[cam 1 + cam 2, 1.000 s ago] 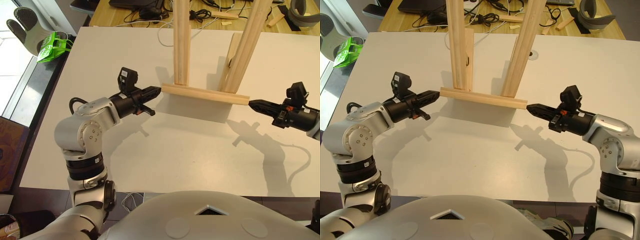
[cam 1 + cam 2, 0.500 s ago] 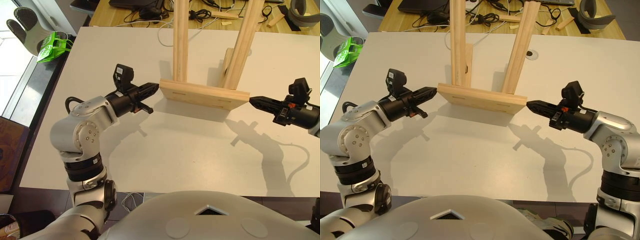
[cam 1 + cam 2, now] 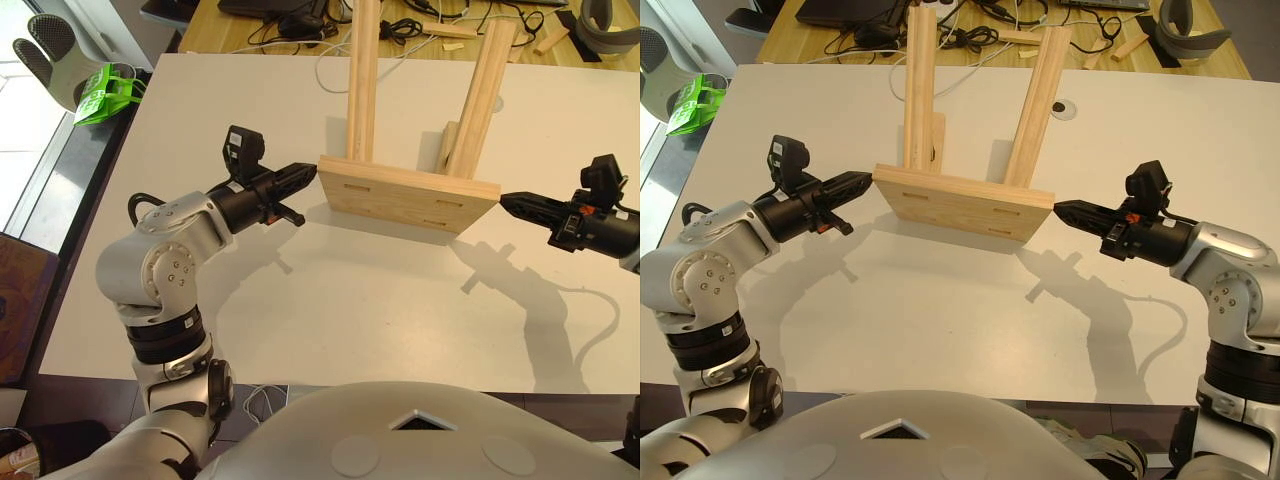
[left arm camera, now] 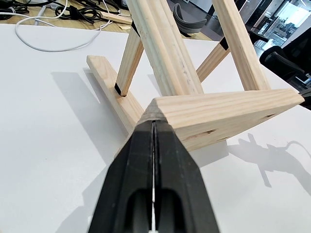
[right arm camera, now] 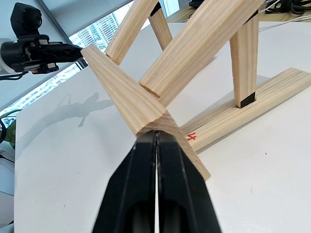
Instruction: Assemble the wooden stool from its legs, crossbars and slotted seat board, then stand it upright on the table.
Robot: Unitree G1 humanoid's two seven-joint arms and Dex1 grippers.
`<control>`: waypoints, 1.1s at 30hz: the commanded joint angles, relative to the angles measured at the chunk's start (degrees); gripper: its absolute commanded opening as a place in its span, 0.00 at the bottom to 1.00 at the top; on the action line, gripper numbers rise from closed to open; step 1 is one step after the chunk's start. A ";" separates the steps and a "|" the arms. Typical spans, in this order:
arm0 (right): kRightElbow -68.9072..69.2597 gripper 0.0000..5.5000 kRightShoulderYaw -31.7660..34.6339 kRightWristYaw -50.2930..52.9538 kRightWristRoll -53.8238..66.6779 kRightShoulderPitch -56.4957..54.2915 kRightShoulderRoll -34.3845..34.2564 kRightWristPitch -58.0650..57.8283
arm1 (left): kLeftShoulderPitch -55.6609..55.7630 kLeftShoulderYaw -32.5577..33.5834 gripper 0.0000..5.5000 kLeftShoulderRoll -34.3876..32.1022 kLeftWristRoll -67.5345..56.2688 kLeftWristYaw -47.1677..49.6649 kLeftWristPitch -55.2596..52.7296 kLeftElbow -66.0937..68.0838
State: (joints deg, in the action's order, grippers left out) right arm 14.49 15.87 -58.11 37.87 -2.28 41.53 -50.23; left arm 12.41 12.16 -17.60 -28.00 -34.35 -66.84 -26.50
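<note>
The assembled wooden stool lies tipped on the white table (image 3: 330, 310), its slotted seat board (image 3: 410, 197) facing me and lifted on edge. Its legs (image 3: 363, 80) point away toward the far desk. A lower crossbar (image 4: 111, 90) rests on the table behind the board. My left gripper (image 3: 311, 172) is shut, its tip pressed against the board's left end (image 4: 160, 108). My right gripper (image 3: 506, 201) is shut too, its tip against the board's right end (image 5: 146, 121). The board is pinched between the two tips.
A wooden desk (image 3: 250, 30) with cables and loose wood pieces lies beyond the table's far edge. A green bag (image 3: 105, 95) sits off the table's left side. A cable hole (image 3: 1067, 104) is in the table behind the stool. The near half of the table is bare.
The stool has rotated between the two tips: the seat board's broad face has turned up toward me and the legs have swung away. Both grippers stayed shut, and the left one rose slightly.
</note>
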 commanded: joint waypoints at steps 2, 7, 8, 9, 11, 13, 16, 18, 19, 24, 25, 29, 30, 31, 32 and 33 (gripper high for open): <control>2.20 0.00 -5.02 -2.72 2.11 -0.43 -1.82 2.18 | -0.04 -8.34 0.00 0.93 -6.82 -6.52 1.83 -1.82; -1.77 0.00 -2.74 -3.31 0.73 1.62 0.21 4.22 | -0.01 -6.46 0.00 -2.76 -6.04 -6.62 4.50 1.29; -2.33 0.00 -2.38 -3.46 0.57 2.00 0.56 4.64 | 0.22 -5.96 0.00 -3.44 -6.24 -6.76 4.70 1.62; -2.59 0.00 -2.12 -3.58 0.43 2.41 0.87 5.03 | 0.42 -5.46 0.00 -4.18 -6.47 -6.87 4.86 1.87; -3.20 0.00 -1.61 -3.71 0.03 3.22 1.68 5.80 | 0.63 -4.28 0.00 -6.15 -7.15 -7.27 5.14 2.15; -3.43 0.00 -1.20 -3.20 -0.11 3.43 2.11 6.00 | 0.79 -3.22 0.00 -8.05 -7.56 -7.66 5.59 2.61; -4.47 0.00 -0.02 -2.99 -0.28 3.23 3.16 6.42 | 1.45 -1.17 0.00 -11.27 -7.80 -8.20 6.60 4.14; -5.11 0.00 0.91 -3.25 -0.12 3.38 3.89 6.40 | 1.76 0.21 0.00 -13.74 -7.95 -8.95 7.16 5.19; -5.47 0.00 1.42 -3.22 -0.11 3.53 4.17 6.43 | 1.82 0.81 0.00 -15.17 -7.99 -9.43 7.67 5.99; -8.72 0.00 0.73 -4.55 -2.91 4.55 6.64 8.64 | 0.54 -0.59 0.00 -22.73 -5.05 -13.76 13.08 10.37; -9.90 0.00 -0.05 -5.15 -4.03 4.71 7.24 9.75 | 0.35 -2.32 0.04 -24.46 -3.06 -15.20 15.84 12.09; -16.08 0.10 -4.60 -7.77 -8.61 3.17 8.23 14.25 | 4.99 -11.63 0.12 -25.44 4.65 -21.01 28.05 21.89; -17.73 0.14 -5.68 -8.39 -9.33 2.28 8.10 14.96 | 6.45 -14.20 0.15 -24.84 6.27 -22.95 30.96 24.24; -19.74 0.15 -7.12 -9.05 -10.37 1.06 7.74 15.99 | 7.90 -17.64 0.16 -24.03 8.78 -25.38 35.15 27.68; -21.39 0.17 -8.36 -9.65 -11.19 0.04 7.46 16.90 | 8.85 -20.34 0.18 -23.37 10.90 -27.22 38.79 30.54; -23.11 0.21 -9.56 -10.33 -12.14 -0.99 7.16 18.04 | 9.73 -22.50 0.21 -22.54 12.53 -28.88 41.94 33.26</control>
State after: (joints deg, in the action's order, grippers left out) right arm -5.99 8.33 -67.15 27.63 -0.77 48.52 -34.29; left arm 20.12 -6.17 -41.53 -18.75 -60.32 -30.22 2.14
